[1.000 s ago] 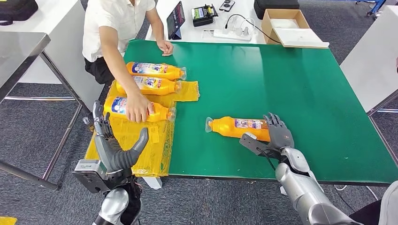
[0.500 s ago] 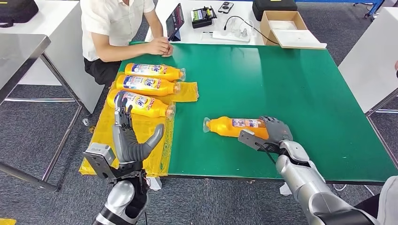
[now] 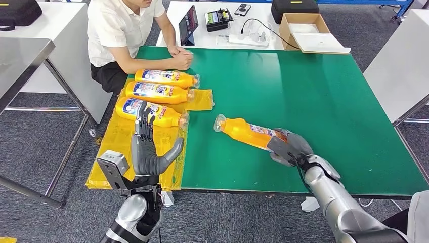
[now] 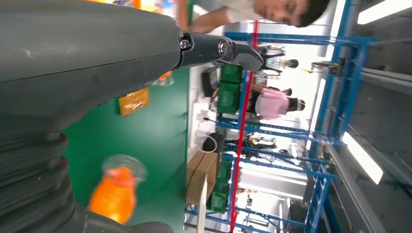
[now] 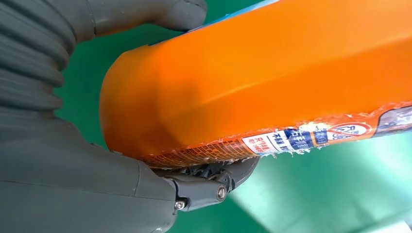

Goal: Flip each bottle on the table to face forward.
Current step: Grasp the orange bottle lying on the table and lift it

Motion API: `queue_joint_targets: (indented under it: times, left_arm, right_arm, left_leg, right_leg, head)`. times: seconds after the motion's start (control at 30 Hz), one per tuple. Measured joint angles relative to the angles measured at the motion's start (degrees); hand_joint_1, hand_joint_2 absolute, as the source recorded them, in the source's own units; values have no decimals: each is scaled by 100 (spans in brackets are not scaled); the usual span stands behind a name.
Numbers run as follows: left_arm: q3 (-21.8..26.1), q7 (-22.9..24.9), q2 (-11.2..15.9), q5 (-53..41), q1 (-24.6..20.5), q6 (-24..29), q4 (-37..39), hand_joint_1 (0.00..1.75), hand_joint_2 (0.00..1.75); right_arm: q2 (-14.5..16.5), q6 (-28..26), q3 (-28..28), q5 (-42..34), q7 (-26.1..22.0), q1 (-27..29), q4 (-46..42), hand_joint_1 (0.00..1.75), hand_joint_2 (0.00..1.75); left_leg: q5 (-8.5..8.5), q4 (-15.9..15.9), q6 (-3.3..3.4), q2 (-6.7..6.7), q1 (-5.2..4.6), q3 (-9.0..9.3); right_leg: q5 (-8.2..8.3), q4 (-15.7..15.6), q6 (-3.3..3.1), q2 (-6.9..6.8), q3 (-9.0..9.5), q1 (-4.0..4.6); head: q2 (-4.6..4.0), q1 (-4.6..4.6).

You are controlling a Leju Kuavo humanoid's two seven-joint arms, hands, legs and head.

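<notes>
The right hand (image 3: 287,146) is closing around the orange bottle (image 3: 246,132) and tilting it, swinging its cap end away. The left hand (image 3: 147,149) is moving over the yellow bag (image 3: 152,152). The person's hands are clasped on the table's far edge.

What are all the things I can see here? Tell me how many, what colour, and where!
orange bottle: one, orange, lying on the green table, held at its base end by the right robot hand
orange bottles in a row: three, orange with blue and white labels, lying on the yellow sheet
yellow sheet: one, yellow, over the table's left edge
green table: one, green, centre
white table: one, white, behind the green one
cardboard box: one, brown, on the white table
tablet: one, dark, on the white table
person: one, white shirt, seated at the far left corner
left robot hand: one, grey, raised over the yellow sheet, holding nothing
right robot hand: one, grey, gripping the orange bottle
</notes>
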Motion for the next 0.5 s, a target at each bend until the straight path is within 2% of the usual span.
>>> queue_joint_targets:
  times: [0.07, 0.13, 0.23, 0.37, 0.5]
  left_arm:
    - [3, 393, -19, 545, 73, -153, 25, 0, 175]
    - [-9, 728, -37, 1011, 217, -257, 118, 0, 175]
    - [-69, 655, -43, 1122, 458, -155, 319, 0, 175]
    - [-143, 595, -42, 1134, 610, -84, 460, 0, 175]
    - [-156, 549, -4, 1032, 621, 64, 521, 0, 175]
  right_arm:
    - [154, -133, -277, -657, -396, 273, -215, 175, 175]
    - [369, -273, -479, -1382, -540, 692, -727, 175, 175]
    - [662, -564, -538, -2181, -331, 1419, -1880, 175, 175]
    - [804, -730, -473, -2552, -175, 1940, -2872, 175, 175]
    - [876, -1165, -440, -2869, -594, 2207, -3435, 175, 175]
  left_leg:
    - [0, -1, 0, -2, 3, -4]
    - [1, -2, -1, -5, 9, -18]
    - [4, -2, -4, -9, 15, -57]
    - [5, -2, -4, -17, 14, -88]
    - [3, -1, -3, -17, 6, -94]
  right_leg:
    - [-1, 0, -1, -1, -3, 3]
    - [-2, 2, -1, -1, -17, 9]
    - [-2, 4, -2, -2, -54, 14]
    - [-4, 5, -1, -7, -76, 10]
    - [-4, 4, -1, -7, -80, 1]
  head:
    - [0, -1]
    - [0, -1]
    - [0, -3]
    - [0, -2]
    - [0, 1]
